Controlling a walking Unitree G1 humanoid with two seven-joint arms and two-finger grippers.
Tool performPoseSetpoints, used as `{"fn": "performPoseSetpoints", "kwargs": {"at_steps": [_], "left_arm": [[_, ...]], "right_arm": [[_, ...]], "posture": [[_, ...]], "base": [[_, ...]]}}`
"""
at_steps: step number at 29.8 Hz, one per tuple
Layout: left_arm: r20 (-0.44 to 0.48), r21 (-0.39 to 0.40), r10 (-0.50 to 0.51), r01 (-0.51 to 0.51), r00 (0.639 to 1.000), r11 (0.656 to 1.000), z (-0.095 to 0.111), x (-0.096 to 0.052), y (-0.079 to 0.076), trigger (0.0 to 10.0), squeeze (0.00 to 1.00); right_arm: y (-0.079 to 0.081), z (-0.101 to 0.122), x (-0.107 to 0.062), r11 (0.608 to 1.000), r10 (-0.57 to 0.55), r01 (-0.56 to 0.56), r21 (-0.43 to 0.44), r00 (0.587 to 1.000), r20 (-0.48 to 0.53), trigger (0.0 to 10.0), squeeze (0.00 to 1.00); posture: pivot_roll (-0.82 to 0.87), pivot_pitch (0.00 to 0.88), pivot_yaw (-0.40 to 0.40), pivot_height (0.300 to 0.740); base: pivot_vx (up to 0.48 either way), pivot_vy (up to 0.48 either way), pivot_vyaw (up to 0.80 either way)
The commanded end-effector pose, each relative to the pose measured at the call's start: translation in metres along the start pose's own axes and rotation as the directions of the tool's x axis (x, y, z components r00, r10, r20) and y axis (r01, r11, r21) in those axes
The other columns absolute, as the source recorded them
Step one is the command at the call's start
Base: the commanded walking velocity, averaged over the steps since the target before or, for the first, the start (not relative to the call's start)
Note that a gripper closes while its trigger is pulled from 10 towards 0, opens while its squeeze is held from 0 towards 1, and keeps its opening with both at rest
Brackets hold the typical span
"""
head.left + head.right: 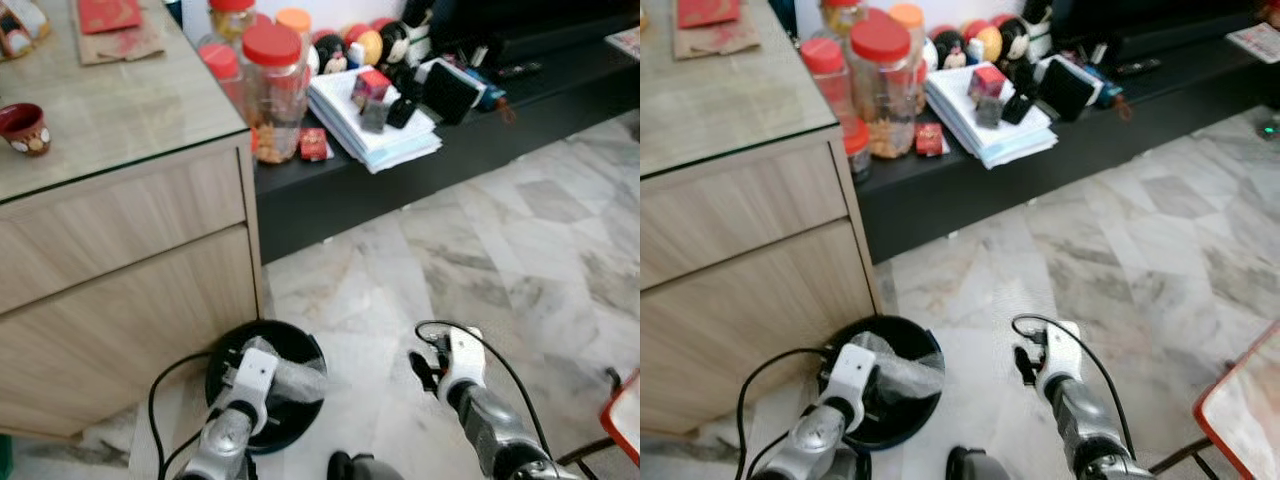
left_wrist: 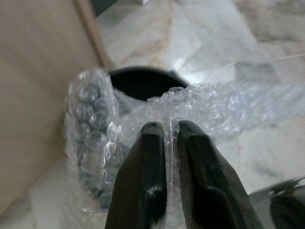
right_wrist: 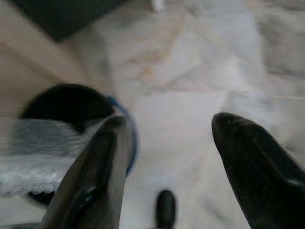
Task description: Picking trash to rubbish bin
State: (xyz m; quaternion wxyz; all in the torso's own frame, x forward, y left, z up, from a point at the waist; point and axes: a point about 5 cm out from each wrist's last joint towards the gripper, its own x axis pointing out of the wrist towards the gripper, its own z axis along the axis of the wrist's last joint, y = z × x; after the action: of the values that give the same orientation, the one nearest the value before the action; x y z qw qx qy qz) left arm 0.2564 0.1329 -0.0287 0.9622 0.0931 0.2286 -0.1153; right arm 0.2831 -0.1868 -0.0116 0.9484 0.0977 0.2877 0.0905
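The left gripper (image 2: 165,131) pinches one sheet of bubble wrap (image 2: 200,107) between its pressed-together fingers, holding it directly above the one black rubbish bin (image 1: 300,345) so that release should drop it inside. The bin stands on the marble floor (image 1: 480,240), near left, just beside the wooden cabinet (image 1: 120,270). The right gripper (image 3: 167,143), fingers spread and empty, hovers to the right, clear of the bin. Count: two grippers, one sheet, one bin.
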Motion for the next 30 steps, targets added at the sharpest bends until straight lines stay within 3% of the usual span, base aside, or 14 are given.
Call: {"fn": "performPoseSetpoints", "kwargs": {"at_steps": [1,4,15,24,25,26,27,28,30], "left_arm": [[-0.058,-0.007,0.017,-0.017,0.998,1.0,-0.014,-0.005,0.0,10.0,0.0],[-0.058,-0.003,0.053,-0.053,0.997,0.999,-0.013,-0.005,0.006,10.0,0.0],[-0.01,-0.007,0.131,-0.131,0.991,0.991,0.007,0.004,0.022,10.0,0.0],[0.012,-0.014,0.134,-0.133,0.991,0.991,0.014,0.006,0.025,10.0,0.0],[0.011,-0.016,0.132,-0.132,0.991,0.991,0.014,0.007,0.025,10.0,0.67],[0.01,-0.015,0.132,-0.132,0.991,0.991,0.014,0.007,0.026,10.0,0.8],[0.01,-0.014,0.132,-0.132,0.991,0.991,0.014,0.007,0.026,10.0,0.8],[0.014,-0.033,0.123,-0.123,0.992,0.992,0.014,0.006,0.025,10.0,1.0],[0.016,-0.035,0.113,-0.113,0.993,0.993,0.014,0.006,0.023,10.0,1.0]], "right_arm": [[0.003,0.006,0.001,0.998,0.057,-0.057,-0.015,0.998,0.014,10.0,0.0],[0.013,0.013,0.004,0.989,0.141,-0.139,-0.053,0.989,0.036,10.0,0.0],[0.033,0.025,0.01,0.959,0.275,-0.27,-0.08,0.959,0.066,10.0,0.0],[0.041,0.03,0.012,0.947,0.318,-0.312,-0.074,0.943,0.093,10.0,0.0],[0.042,0.03,0.012,0.946,0.321,-0.315,-0.077,0.943,0.09,10.0,0.0],[0.041,0.03,0.012,0.946,0.321,-0.315,-0.079,0.943,0.089,10.0,0.0],[0.041,0.03,0.012,0.946,0.321,-0.315,-0.08,0.943,0.088,10.0,0.0],[0.041,0.03,0.012,0.948,0.316,-0.31,-0.077,0.945,0.089,10.0,0.0],[0.04,0.03,0.012,0.949,0.312,-0.305,-0.076,0.946,0.088,10.0,0.0]], "posture": [[0.08,0.226,-0.122,0.74],[0.08,0.225,-0.127,0.74],[0.08,0.245,-0.142,0.74],[0.07,0.256,-0.145,0.74],[0.07,0.259,-0.145,0.74],[0.07,0.26,-0.145,0.74],[0.07,0.26,-0.145,0.74],[0.07,0.263,-0.147,0.74],[0.07,0.263,-0.147,0.74]], "base": [[0.0,0.0,0.0],[0.0,0.0,0.0],[0.0,0.0,0.0],[0.0,0.0,0.0],[0.0,0.0,0.0],[0.0,0.0,0.0],[0.0,0.0,0.0],[0.0,0.0,0.0],[0.0,0.0,0.0]]}}
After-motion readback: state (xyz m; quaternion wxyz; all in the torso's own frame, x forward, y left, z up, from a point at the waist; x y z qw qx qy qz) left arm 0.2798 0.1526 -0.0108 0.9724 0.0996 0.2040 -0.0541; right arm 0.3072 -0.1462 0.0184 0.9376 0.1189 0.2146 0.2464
